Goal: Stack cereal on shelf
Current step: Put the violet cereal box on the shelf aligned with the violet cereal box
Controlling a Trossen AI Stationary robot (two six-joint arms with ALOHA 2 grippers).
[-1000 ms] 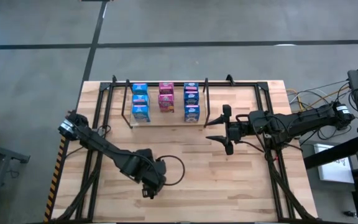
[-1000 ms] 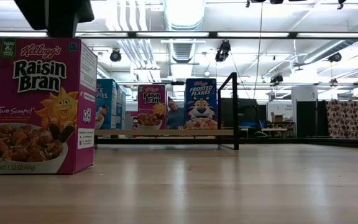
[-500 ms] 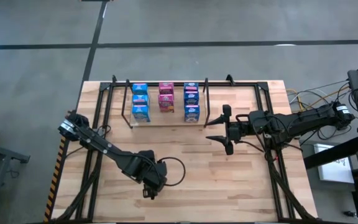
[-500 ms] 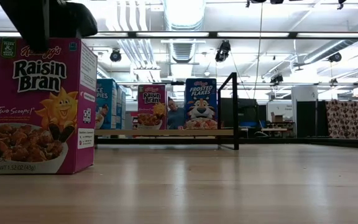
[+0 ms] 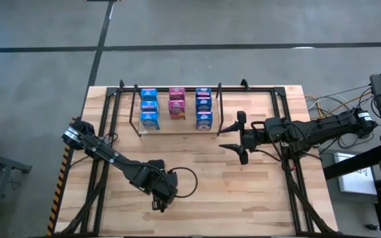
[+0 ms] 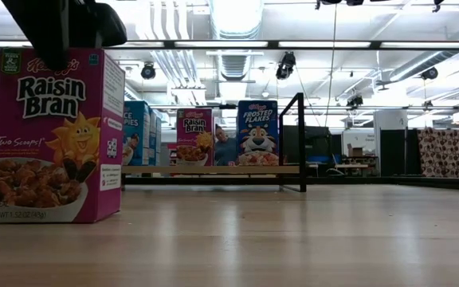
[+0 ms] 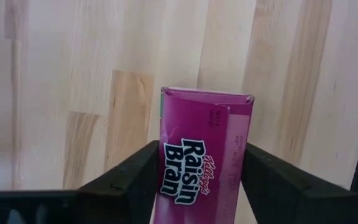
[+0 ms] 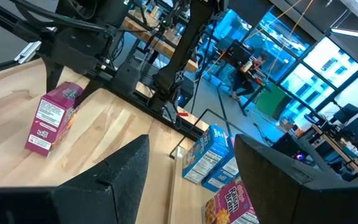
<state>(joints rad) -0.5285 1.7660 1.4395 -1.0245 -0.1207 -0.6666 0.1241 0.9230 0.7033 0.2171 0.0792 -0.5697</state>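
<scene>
A pink Raisin Bran cereal box (image 6: 50, 135) stands upright on its bottom near the table's front left. My left gripper (image 7: 202, 162) points down over its top and is shut on it. In the high view the left gripper (image 5: 161, 195) hides the box. The shelf (image 5: 134, 112) at the far middle holds blue and pink cereal boxes (image 5: 176, 104) in three rows, standing on its pale panel (image 6: 213, 169). My right gripper (image 5: 222, 139) waits open and level, just right of the shelf. My left gripper pinches the pink box between its two fingers, one on each broad face (image 7: 166, 155), close to the top edge. The fingers (image 7: 129, 180) come from above, pointing down, across the narrow top. The box stands upright with its bottom (image 6: 50, 217) on the table.
Black slanted support frames (image 5: 101, 139) run along the table's left and right sides (image 5: 290, 165). A loose cable loop (image 5: 189, 182) lies beside the left gripper. Bare wood stretches between the pink box and the shelf.
My left gripper has come down a little onto the top of the pink box; in the low view its dark bulk now overlaps the box's upper edge. The box has stayed where it stood.
</scene>
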